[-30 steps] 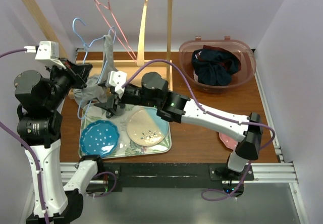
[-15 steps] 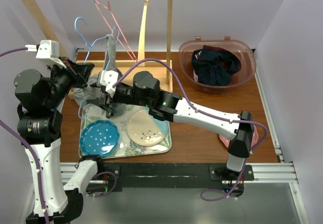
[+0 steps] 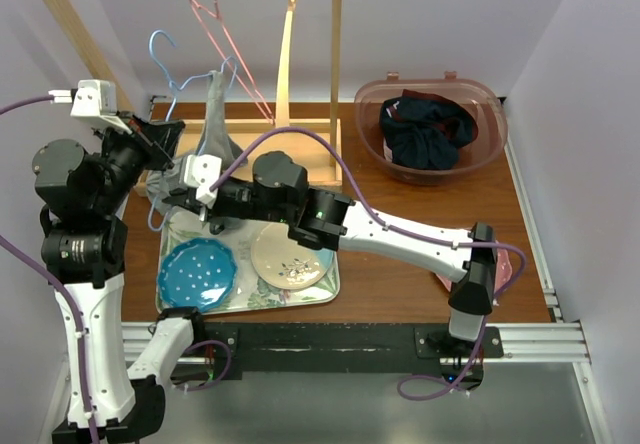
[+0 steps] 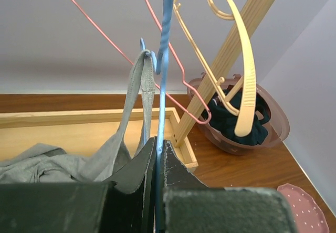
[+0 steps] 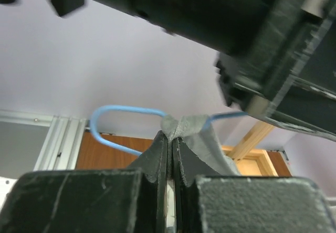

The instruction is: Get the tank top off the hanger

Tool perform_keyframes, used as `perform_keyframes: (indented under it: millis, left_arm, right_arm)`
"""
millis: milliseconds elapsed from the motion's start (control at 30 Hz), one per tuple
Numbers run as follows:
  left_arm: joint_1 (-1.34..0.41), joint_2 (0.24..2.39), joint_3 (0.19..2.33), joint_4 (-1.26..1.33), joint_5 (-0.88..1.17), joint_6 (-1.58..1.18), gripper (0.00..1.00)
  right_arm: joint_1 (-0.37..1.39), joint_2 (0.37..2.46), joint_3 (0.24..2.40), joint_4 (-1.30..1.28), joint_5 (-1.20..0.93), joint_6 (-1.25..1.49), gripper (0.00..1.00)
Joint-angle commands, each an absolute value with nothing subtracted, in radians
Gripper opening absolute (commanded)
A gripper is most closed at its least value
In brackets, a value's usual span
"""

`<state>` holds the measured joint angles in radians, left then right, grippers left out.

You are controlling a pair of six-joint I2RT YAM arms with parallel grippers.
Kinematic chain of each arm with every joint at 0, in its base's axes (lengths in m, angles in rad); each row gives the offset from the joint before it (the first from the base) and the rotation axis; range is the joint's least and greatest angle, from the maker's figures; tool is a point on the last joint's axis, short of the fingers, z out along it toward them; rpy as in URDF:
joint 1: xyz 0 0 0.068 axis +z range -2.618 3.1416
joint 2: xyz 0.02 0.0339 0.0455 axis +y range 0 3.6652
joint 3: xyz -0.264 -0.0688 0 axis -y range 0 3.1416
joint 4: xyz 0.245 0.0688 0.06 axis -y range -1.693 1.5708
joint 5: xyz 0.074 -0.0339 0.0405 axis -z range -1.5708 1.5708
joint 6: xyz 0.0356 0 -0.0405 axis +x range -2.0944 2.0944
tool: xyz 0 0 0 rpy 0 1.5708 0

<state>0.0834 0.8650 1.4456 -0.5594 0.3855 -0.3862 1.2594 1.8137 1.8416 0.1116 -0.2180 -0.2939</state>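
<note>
Your grey-green cloth tank top (image 3: 212, 124) hangs by one strap on the blue wire hanger (image 3: 158, 46). Its body is bunched low at the base of the wooden rack (image 3: 336, 64), rear-left of the table. In the wrist view a fold of the cloth sits right at the tips of the right gripper (image 5: 169, 144), which is clenched on it, w/ the hanger wire just behind. The left gripper (image 4: 159, 150) is clamped on the hanger's wire, w/ the strap just right of it.

Vs 1 s ago, the right gripper was spread open & further right over the metal tray (image 3: 250, 305). It's since gone left to the cloth & closed. Left arm & hanger show no change.

The blue plate (image 3: 198, 272) & cream plate (image 3: 290, 254) lie on the tray. The pink plastic tub (image 3: 495, 99) of dark clothes is rear-right, well apart.
</note>
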Motion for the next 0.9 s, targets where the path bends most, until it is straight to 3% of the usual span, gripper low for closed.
perform_keyframes:
  millis: [0, 367, 600, 867]
  left_arm:
    - [0.087, 0.867, 1.404, -0.463, 0.357, -0.411, 0.00]
    - [0.087, 0.870, 1.371, -0.434, 0.310, -0.419, 0.00]
    - [0.087, 0.888, 1.419, -0.448, 0.311, -0.417, 0.00]
    - [0.087, 0.891, 1.442, -0.469, 0.308, -0.419, 0.00]
  right_arm:
    - [1.313, 1.819, 1.896, 0.126, -0.229, -0.328, 0.00]
    - [1.371, 1.865, 1.910, 0.080, -0.149, -0.325, 0.00]
    - [1.371, 1.787, 1.737, 0.182, 0.020, -0.296, 0.00]
    - [1.371, 1.733, 1.582, 0.245, 0.051, -0.290, 0.00]
